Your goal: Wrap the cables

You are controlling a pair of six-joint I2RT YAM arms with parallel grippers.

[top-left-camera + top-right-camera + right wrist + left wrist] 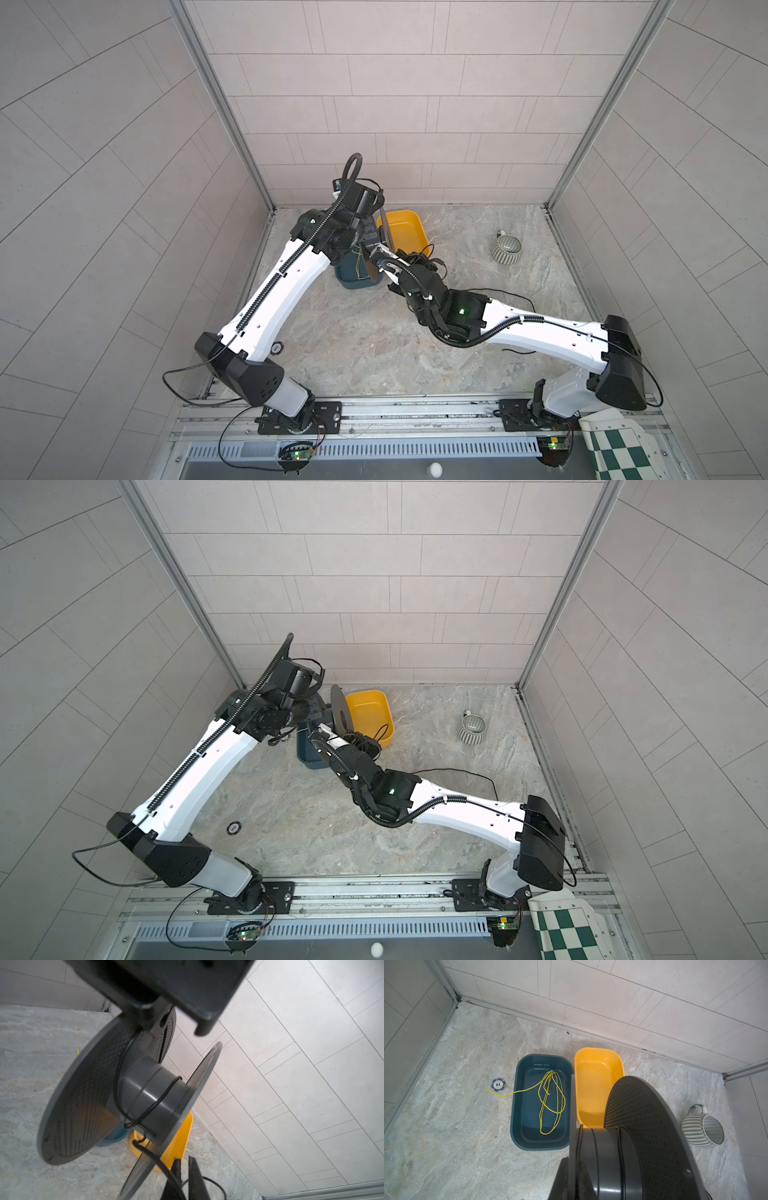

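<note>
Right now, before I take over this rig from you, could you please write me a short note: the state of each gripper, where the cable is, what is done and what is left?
Left gripper: shut on the rim of the grey spool, holding it up off the table.
Right gripper: fingers close together beside the black cable just under the spool. Whether they pinch it cannot be told.
Done: a few loose turns lie around the spool's hub.
Left: the rest of the cable trails on the table past the right arm. It needs winding on, and the slack turns probably need tightening.
</note>
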